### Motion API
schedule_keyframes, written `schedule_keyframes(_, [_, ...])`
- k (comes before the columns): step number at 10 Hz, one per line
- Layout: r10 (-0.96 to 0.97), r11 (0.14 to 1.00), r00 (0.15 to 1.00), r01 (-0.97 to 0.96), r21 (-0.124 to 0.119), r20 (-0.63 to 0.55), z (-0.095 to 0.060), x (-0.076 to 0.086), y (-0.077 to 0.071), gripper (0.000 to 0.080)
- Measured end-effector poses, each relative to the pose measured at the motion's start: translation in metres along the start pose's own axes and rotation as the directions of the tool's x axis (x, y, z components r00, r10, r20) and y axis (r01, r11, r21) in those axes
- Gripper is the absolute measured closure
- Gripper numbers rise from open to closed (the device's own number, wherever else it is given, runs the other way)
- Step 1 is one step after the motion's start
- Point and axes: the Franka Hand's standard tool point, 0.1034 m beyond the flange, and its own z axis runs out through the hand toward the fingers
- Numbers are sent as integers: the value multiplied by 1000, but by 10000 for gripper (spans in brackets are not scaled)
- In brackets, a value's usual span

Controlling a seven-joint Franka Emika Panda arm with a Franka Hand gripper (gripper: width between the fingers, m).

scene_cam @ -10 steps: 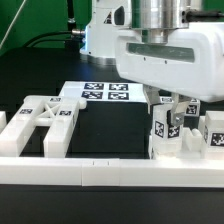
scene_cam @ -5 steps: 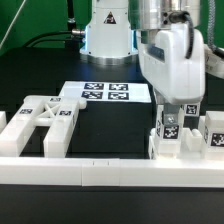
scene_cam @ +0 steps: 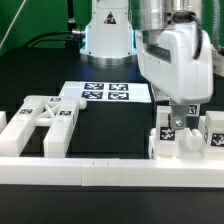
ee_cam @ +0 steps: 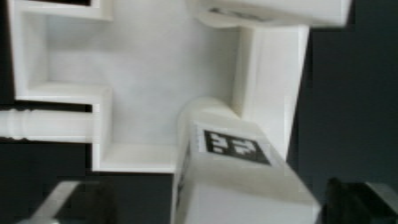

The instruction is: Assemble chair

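A: Nearest is the front rail [scene_cam: 60,170], on the camera side of the marker board [scene_cam: 105,93]. Just behind it, off the marker board's near corner on the exterior view's right, the tagged leg block [scene_cam: 172,132] stands upright. The gripper [scene_cam: 177,115] is low over it.
B: Jaws?
A: Open. Whether they are still moving, I cannot tell. The wrist view puts the leg block between the fingers [ee_cam: 361,198], but contact isn't visible on either side.
B: Then it should centre on the block, squeeze the flat faces and turn it to screw it in. The neighbour blocks [scene_cam: 213,132] stand close, further out from the marker board.
A: The X-braced frame [scene_cam: 45,115] sits off the marker board's near corner on the exterior view's left, well apart.
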Motion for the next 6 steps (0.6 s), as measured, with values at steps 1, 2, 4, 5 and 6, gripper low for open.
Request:
schedule_keyframes(1, [-62, 998, 998, 62, -1, 0, 0, 1, 0, 159])
schedule_keyframes(2, [-98, 995, 995, 98, -1, 0, 0, 1, 0, 152])
schedule_keyframes(4, [-264, 965, 965, 264, -1, 0, 0, 1, 0, 151])
schedule_keyframes(5, [-384, 923, 923, 384, -2, -1, 0, 2, 0, 151])
schedule_keyframes(6, [-499, 867, 867, 499, -1, -4, 0, 3, 0, 151])
